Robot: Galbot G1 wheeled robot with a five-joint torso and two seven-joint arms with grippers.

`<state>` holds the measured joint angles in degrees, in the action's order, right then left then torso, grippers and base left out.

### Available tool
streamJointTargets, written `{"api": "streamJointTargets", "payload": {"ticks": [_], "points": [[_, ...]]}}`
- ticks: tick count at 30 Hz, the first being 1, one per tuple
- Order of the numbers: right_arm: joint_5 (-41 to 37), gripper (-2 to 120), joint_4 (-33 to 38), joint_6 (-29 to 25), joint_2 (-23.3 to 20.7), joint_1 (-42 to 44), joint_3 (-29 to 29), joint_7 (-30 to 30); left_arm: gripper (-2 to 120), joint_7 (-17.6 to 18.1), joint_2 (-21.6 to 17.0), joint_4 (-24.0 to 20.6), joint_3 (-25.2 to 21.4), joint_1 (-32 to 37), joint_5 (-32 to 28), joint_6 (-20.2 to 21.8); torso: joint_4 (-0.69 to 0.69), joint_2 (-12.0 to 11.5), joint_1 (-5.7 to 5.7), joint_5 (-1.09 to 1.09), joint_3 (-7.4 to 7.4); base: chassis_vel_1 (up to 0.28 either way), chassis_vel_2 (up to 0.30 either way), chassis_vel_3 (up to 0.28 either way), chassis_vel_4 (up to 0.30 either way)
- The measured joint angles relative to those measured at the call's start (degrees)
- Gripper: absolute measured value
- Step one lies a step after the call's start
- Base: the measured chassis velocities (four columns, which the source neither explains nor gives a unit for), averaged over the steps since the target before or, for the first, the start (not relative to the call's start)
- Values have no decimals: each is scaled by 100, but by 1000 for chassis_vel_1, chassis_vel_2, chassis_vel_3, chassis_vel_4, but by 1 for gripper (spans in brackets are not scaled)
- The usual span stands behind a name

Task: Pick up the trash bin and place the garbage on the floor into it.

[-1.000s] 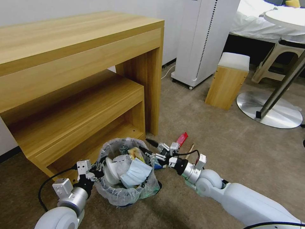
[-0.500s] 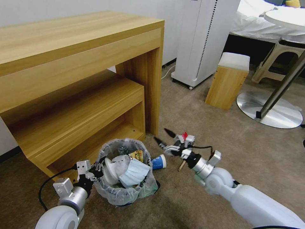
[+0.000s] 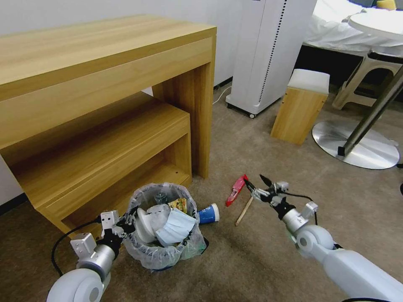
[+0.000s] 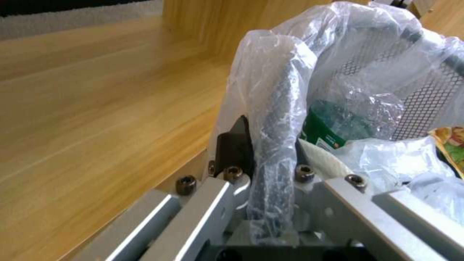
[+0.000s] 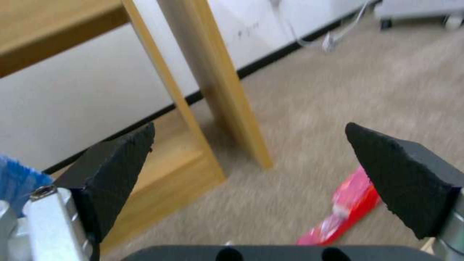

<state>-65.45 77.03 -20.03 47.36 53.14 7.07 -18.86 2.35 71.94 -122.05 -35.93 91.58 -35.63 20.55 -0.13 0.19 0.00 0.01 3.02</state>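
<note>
Two grippers — left gripper (image 3: 126, 224) clamped on trash bin (image 3: 161, 256) rim, fingertips bag-hidden | right gripper (image 3: 257, 184) wide open, empty — red wrapper (image 3: 236, 190) just beside, open carpet (image 3: 268, 260) around.

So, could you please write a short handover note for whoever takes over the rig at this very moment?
Left gripper: shut on the bagged rim of the trash bin, which stands on the carpet beside the wooden shelf unit.
Right gripper: open, empty, above the floor beside the red wrapper and wooden stick.
Done: the bin holds a pale blue mask, a white slipper, a green-labelled bottle and a packet.
Left: the blue-white cup lying against the bin, the red wrapper and the wooden stick are on the floor.
</note>
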Motion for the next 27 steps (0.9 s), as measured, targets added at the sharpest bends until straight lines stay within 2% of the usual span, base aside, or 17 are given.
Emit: {"api": "streamJointTargets", "payload": {"ticks": [5, 10, 14, 16, 21, 23, 27], "points": [[-258, 100, -856, 199, 342, -360, 302, -412, 2, 0, -30, -50, -56, 38, -43, -12, 1, 0, 0, 0, 0, 0, 0, 0, 0], [-379, 100, -1307, 336, 458, -485, 410, -681, 2, 0, -81, -74, -76, 70, -80, -26, 0, 0, 0, -2, 0, 0, 0, 0, 0], [-481, 96, -1764, 395, 599, -654, 513, -1100, 2, 0, -85, -77, -79, 70, -97, -35, 0, 0, 0, -2, 0, 0, 0, 0, 0], [-534, 89, -2035, 413, 697, -765, 590, -1339, 2, 1, -69, -78, -79, 66, -97, -51, 0, 0, 0, -1, 0, 0, 0, 0, 0], [-539, 90, -2355, 465, 827, -913, 656, -1631, 2, 1, -51, -78, -79, 81, -94, -57, 0, 0, 0, -2, 0, 0, 0, 0, 0], [-541, 98, -2516, 500, 901, -995, 715, -1804, 2, 0, -37, -77, -79, 85, -87, -65, 0, 0, 0, -2, 0, 0, 0, 0, 0], [-547, 100, -2722, 521, 1003, -1086, 857, -1962, 2, 0, -23, -78, -79, 98, -77, -73, 0, 0, 0, -1, 0, 0, 0, 0, 0]]}}
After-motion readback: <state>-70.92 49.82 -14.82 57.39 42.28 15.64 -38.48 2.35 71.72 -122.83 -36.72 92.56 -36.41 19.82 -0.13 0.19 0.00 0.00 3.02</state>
